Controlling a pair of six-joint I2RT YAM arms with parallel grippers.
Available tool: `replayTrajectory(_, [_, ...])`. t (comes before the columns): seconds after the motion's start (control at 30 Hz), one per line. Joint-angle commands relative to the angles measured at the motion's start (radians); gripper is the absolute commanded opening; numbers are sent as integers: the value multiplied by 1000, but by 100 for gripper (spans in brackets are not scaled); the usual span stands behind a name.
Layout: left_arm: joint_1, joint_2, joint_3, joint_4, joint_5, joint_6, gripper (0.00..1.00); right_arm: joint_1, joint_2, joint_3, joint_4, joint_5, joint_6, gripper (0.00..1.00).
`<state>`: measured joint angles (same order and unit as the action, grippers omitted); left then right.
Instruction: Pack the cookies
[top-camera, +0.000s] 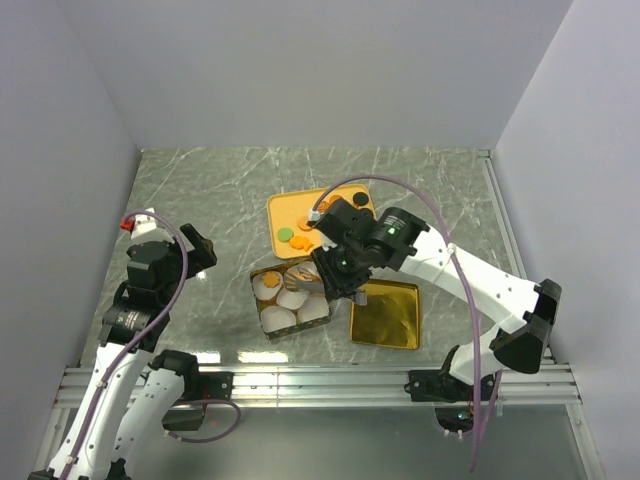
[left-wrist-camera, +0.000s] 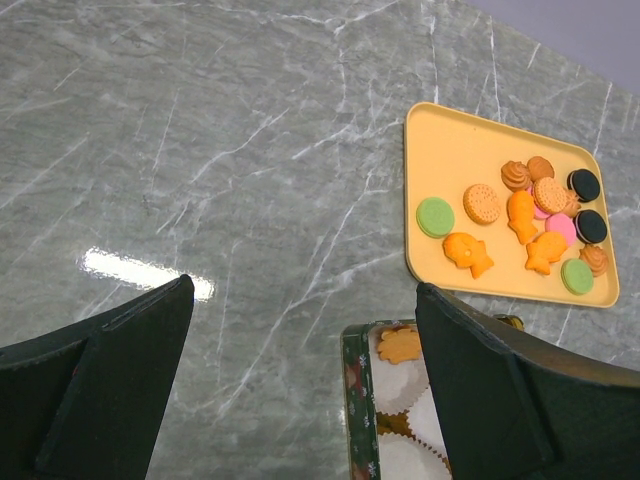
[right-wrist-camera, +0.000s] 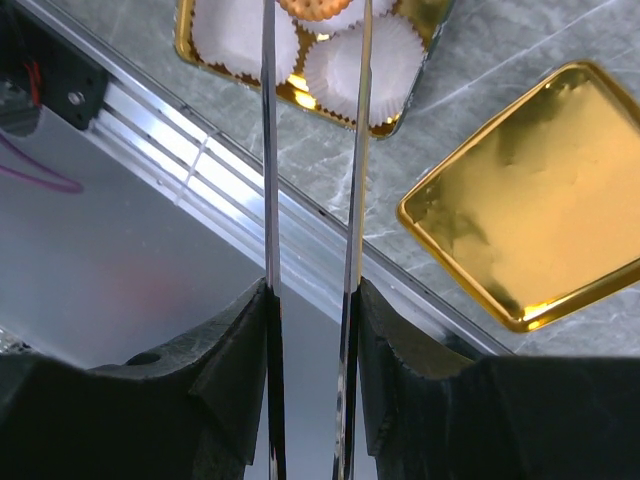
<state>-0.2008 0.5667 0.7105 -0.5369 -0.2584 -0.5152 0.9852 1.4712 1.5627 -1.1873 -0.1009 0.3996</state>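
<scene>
Right wrist view, nearest first: the right gripper (right-wrist-camera: 314, 12) has its two thin blades pressed against a round tan cookie (right-wrist-camera: 320, 6), held on edge right at the top of the frame and just above the tin (right-wrist-camera: 250, 79) of white paper cups (right-wrist-camera: 370, 65). I judge this to be the placing step. The grip looks slim to me. Smooth blades on a hard disc could let it swivel or drop early, and it might then land on a pleated rim or outside the tin. Going too low could crush a cup or catch the paper, so that the cup comes up when the blades retreat. The gold lid (right-wrist-camera: 530, 200) lies beside the tin, open side up.

The left gripper (left-wrist-camera: 305, 300) has its jaws spread wide with nothing between them. It is well apart from the tin, so I expect no clash there.

The right wrist shows the pinch — from the top camera it is also in view, beside the wrist body. The left wrist view shows one cookie (left-wrist-camera: 398, 345) already in a cup, which I cannot make out from the right wrist. Farther off, it also shows the cookies (left-wrist-camera: 520, 215) left on the orange tray (left-wrist-camera: 450, 140), sharper than from above.
</scene>
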Motion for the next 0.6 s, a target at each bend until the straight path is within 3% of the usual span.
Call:
replayTrajectory(0.0, [-2, -1, 9, 23, 16, -8, 99, 21, 18, -9, 51, -17, -11, 34])
replayTrajectory(0.57, [-2, -2, 14, 18, 2, -13, 99, 32, 97, -41, 103, 29, 12, 34])
